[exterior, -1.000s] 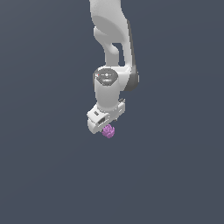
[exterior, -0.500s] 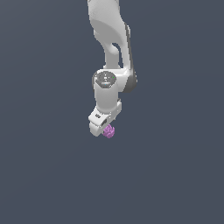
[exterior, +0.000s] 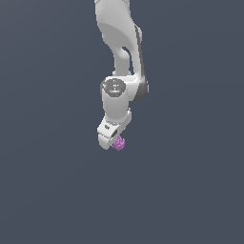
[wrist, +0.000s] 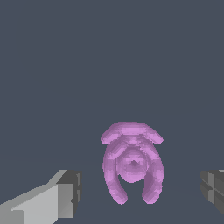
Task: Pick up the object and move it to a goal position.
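Exterior view: arm reaches down, claw (exterior: 116, 142) spread wide around the object (exterior: 119, 143), not touching.

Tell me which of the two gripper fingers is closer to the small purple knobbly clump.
The finger showing its long light-grey side; the other finger shows only a dark tip. Neither touches the small purple knobbly clump.

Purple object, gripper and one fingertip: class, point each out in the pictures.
purple object (wrist: 132, 164), wrist view, its rounded centre.
gripper (wrist: 142, 190), wrist view, midway between the open jaws.
fingertip (wrist: 70, 192), wrist view, its dark pad.
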Tool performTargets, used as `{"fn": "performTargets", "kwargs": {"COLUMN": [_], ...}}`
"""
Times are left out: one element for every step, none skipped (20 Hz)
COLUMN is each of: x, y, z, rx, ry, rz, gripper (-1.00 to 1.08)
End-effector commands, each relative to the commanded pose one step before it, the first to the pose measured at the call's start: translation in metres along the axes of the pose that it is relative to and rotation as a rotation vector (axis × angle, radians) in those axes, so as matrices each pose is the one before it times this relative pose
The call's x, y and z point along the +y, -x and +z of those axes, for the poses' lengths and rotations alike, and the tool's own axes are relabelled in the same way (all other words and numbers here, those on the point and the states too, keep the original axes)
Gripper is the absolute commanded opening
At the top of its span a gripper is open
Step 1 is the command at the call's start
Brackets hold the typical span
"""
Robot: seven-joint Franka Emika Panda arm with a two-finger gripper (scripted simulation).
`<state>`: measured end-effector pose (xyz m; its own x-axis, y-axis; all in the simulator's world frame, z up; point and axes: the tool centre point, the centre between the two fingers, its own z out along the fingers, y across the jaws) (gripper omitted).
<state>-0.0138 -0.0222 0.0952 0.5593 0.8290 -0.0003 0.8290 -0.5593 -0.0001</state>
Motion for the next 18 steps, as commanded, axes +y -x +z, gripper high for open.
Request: {"fn": "performTargets", "kwargs": {"x": [0.0, 0.00001, -0.00021, 0.0, -0.00023, -0.00024, -0.00003, -0.00033, -0.0002, 0.00006, -0.00009, 0.00019, 0.00025, 0.00028, 0.00023, 0.0001, 0.0, 0.0], "y": [0.00005, 0.00012, -0.00018, 0.00022, -0.00008, -0.00002, 0.00038, -0.0001, -0.00002, 0.00024, -0.0002, 0.00006, -0.00003, -0.0001, -0.00011, -0.00005, 0.0, 0.0], "z": [0.0014, 0.00189, 0.00263, 0.00338, 0.0041, 0.00482, 0.00551, 0.00584, 0.00516, 0.00442, 0.00364, 0.0029, 0.00213, 0.0014, 0.00076, 0.00023, 0.0, 0.0], "rx": [0.00002, 0.0, 0.00003, 0.0, 0.00004, 0.00005, 0.0, 0.00008, 0.00005, 0.0, 0.00004, 0.0, 0.0, 0.0, 0.0, 0.0, 0.0, 0.0], "ry": [0.00004, 0.0, 0.0, 0.0, -0.00001, -0.00002, 0.0, -0.00003, -0.00002, 0.0, 0.00002, 0.0, 0.0, 0.0, 0.0, 0.0, 0.0, 0.0], "rz": [-0.00013, 0.0, -0.00069, 0.0, -0.00069, -0.00069, 0.0, -0.00097, -0.00069, 0.0, -0.00069, 0.0, 0.0, 0.0, 0.0, 0.0, 0.0, 0.0], "gripper": [1.0, 1.0, 1.0, 1.0, 1.0, 1.0, 1.0, 1.0, 1.0, 1.0, 1.0, 1.0, 1.0, 1.0, 1.0, 1.0, -1.0, -1.0]}}
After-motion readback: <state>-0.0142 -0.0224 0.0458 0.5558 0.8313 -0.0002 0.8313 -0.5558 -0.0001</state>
